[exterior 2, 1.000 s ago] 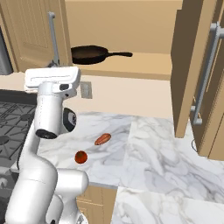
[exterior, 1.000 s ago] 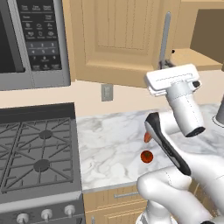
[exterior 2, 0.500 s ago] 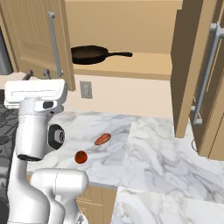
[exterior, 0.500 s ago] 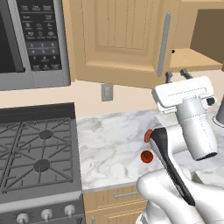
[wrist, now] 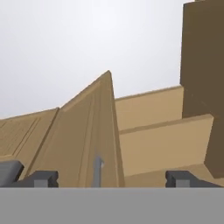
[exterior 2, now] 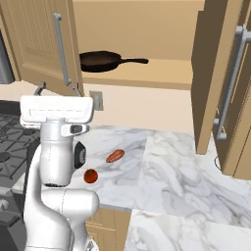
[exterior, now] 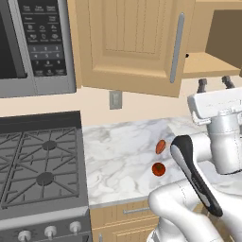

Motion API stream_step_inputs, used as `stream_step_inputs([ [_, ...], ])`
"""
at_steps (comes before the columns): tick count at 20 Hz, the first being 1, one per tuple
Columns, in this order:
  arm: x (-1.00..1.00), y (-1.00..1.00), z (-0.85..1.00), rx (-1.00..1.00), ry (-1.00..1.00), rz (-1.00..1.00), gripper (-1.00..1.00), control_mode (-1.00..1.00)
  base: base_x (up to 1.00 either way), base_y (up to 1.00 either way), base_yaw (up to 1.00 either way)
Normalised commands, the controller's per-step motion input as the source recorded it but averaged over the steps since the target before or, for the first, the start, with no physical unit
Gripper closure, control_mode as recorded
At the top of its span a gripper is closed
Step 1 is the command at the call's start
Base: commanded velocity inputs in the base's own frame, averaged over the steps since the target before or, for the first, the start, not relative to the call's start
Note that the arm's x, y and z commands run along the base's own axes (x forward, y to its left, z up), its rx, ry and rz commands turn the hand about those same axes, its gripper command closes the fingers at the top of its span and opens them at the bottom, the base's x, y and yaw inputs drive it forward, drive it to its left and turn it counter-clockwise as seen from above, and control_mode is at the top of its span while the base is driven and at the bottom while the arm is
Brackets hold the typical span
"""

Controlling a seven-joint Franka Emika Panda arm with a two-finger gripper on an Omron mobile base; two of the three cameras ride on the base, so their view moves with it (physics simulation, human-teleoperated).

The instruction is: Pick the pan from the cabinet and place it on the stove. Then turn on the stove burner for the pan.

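Note:
The pan (exterior 2: 100, 61), a dark skillet with a long thin handle, lies on the bottom shelf of the open cabinet (exterior 2: 162, 76). My gripper (exterior 2: 58, 89) points upward just below the left door's lower edge, left of and lower than the pan. It is open with nothing between its fingers. In the left base view the gripper (exterior: 215, 84) stands under the cabinet (exterior: 132, 42), right of the door's bar handle. The hand view has the gripper (wrist: 111, 178) facing the door's edge and the shelf (wrist: 162, 144). The stove (exterior: 42, 160) sits at the left, its grates bare.
A red tomato (exterior: 158, 169) and an orange-brown sausage-shaped thing (exterior: 161, 146) lie on the marble counter (exterior: 118, 156) by the arm. A microwave (exterior: 33, 42) hangs above the stove. The right cabinet door (exterior 2: 220, 83) stands open over the counter. Round silver knobs (exterior: 47, 231) line the stove's front.
The jaws have gone from shut to wide open. The hand has come away from the left door's bar handle and shifted right in the left base view, fingers turned upward.

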Motion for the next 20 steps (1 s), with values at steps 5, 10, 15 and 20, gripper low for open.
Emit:
stream_step_inputs([
  [5,-0.19,-0.62,0.18,0.11,0.01,0.2,-1.0,-1.0,0.0,0.0,0.0],
  [10,-0.07,-0.55,0.01,0.17,0.05,0.13,-1.0,-1.0,0.0,0.0,0.0],
  [15,0.0,-0.47,0.02,0.18,0.22,0.06,-1.0,-1.0,0.0,0.0,0.0],
  [20,0.06,-0.08,0.17,0.06,0.37,0.1,-1.0,-1.0,0.0,0.0,0.0],
])
